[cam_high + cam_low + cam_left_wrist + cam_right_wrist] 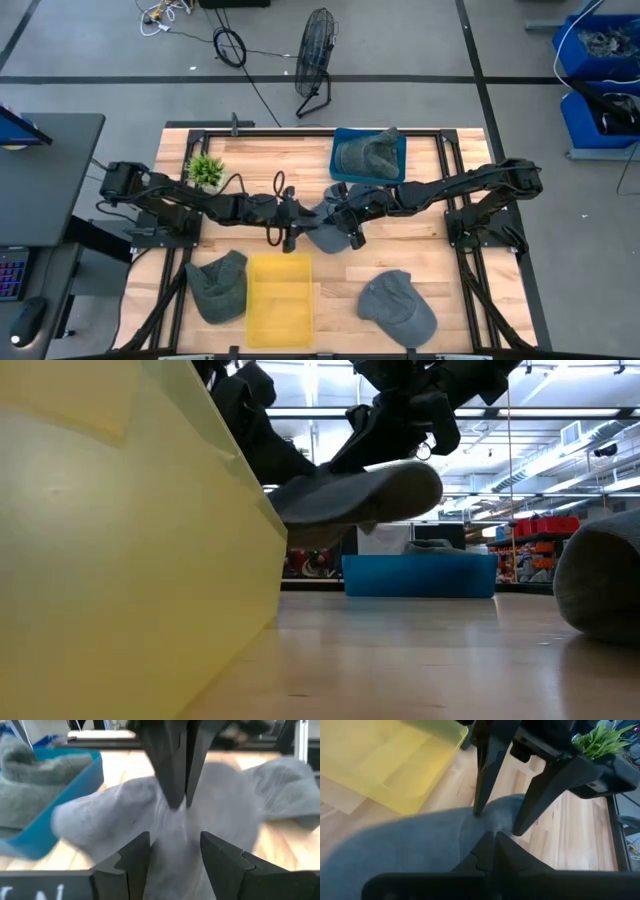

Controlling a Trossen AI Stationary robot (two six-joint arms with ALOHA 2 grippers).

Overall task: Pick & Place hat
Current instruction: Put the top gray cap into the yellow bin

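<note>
Hat (325,236) at frame centre: grey cloth, matt, soft weave. Yellow bin (279,298), lower centre: translucent plastic, smooth, slight sheen. Blue bin (339,168), upper centre: glossy plastic. Table (470,290): pale wood planks, smooth, visible grain. Frame (470,135) round it: black metal. Fingers (226,858): dark matt plastic.

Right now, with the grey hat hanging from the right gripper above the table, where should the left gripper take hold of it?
Probably the bunched crown fabric just beside the pinch of the right gripper, coming in level from the left arm's side. The hat hangs limp and folds into a ridge there, and the open left gripper straddles that ridge.
</note>
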